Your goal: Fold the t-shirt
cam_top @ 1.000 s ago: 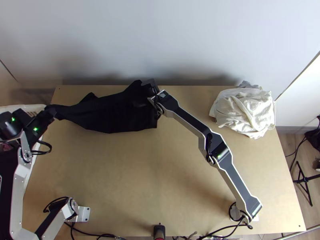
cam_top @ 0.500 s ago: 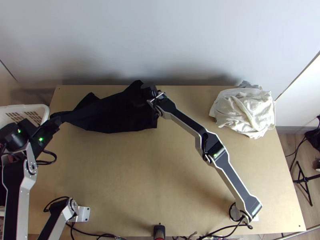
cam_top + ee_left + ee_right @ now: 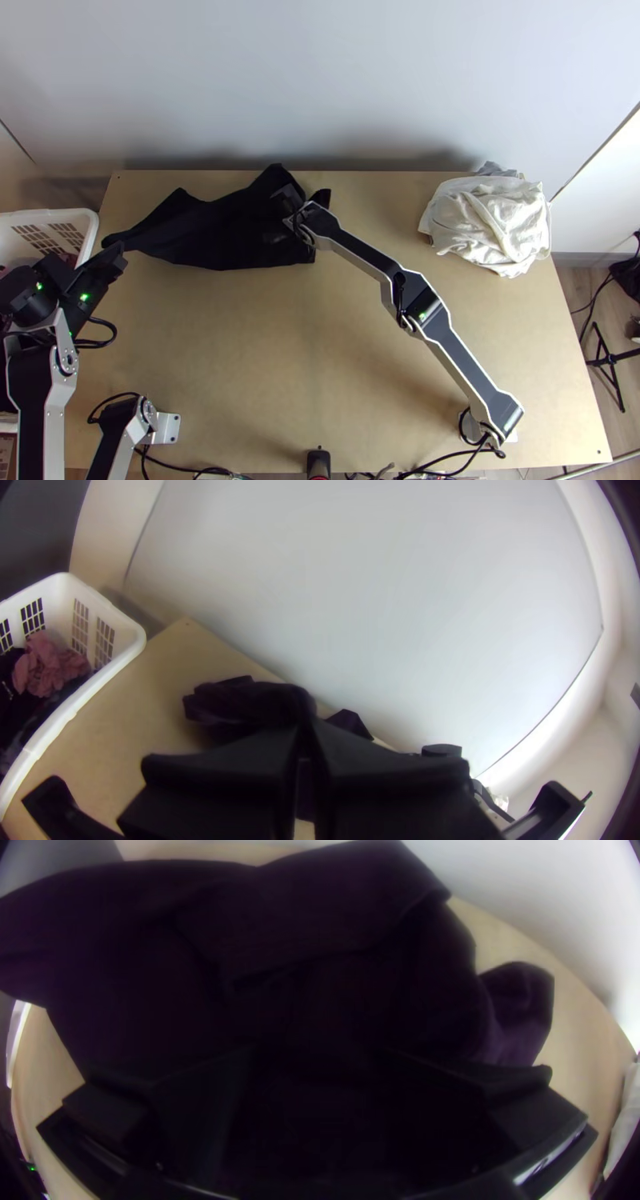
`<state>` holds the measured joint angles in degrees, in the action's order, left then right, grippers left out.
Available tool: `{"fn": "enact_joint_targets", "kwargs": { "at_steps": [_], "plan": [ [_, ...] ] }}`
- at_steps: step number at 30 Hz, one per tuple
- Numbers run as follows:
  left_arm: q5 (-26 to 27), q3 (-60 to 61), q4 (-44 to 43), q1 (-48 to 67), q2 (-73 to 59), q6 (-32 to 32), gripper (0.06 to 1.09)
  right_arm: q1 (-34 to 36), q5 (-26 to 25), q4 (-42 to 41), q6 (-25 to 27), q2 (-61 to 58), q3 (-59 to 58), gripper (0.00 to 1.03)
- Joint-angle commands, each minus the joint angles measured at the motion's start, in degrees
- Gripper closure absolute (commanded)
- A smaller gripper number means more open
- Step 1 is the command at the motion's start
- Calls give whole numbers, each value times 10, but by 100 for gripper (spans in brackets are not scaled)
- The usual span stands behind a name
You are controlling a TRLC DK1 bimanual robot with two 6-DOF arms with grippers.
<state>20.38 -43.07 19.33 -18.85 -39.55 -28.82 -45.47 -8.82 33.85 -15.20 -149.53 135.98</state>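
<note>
The black t-shirt (image 3: 216, 236) lies bunched and stretched sideways along the table's back left, narrowing to its left end. At that end is my left gripper (image 3: 118, 252). In the left wrist view, the left gripper (image 3: 304, 737) has its fingers together on the t-shirt (image 3: 247, 700), whose gathered cloth rises at the tips. My right gripper (image 3: 286, 202) is over the t-shirt's right part. Seen from the right wrist, the right gripper (image 3: 317, 1060) has its fingers wide apart above the t-shirt (image 3: 320, 993), and a small flap sticks out to one side.
A white laundry basket (image 3: 56, 214) with clothes in it stands at the table's left edge, beside the left arm. A heap of white cloth (image 3: 488, 224) lies at the back right. The wall (image 3: 320, 80) rises right behind the table.
My left gripper has moved toward the near edge and slightly right, with the t-shirt's left end following. The right gripper has shifted nearer, and a dark flap now shows to its right.
</note>
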Motion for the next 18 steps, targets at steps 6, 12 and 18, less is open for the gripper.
{"fn": "enact_joint_targets", "kwargs": {
  "at_steps": [6, 12, 18],
  "plan": [
    [0, 2, 6, -6, 34, 21, 101, -30, 56, 213, -8, 82, -80, 20],
    [0, 2, 17, -7, 44, 26, 101, -37, 66, 210, 9, 167, -186, 20],
    [0, 18, 19, -7, 59, 29, 101, -58, 71, 191, 0, 236, -259, 20]
  ]
}}
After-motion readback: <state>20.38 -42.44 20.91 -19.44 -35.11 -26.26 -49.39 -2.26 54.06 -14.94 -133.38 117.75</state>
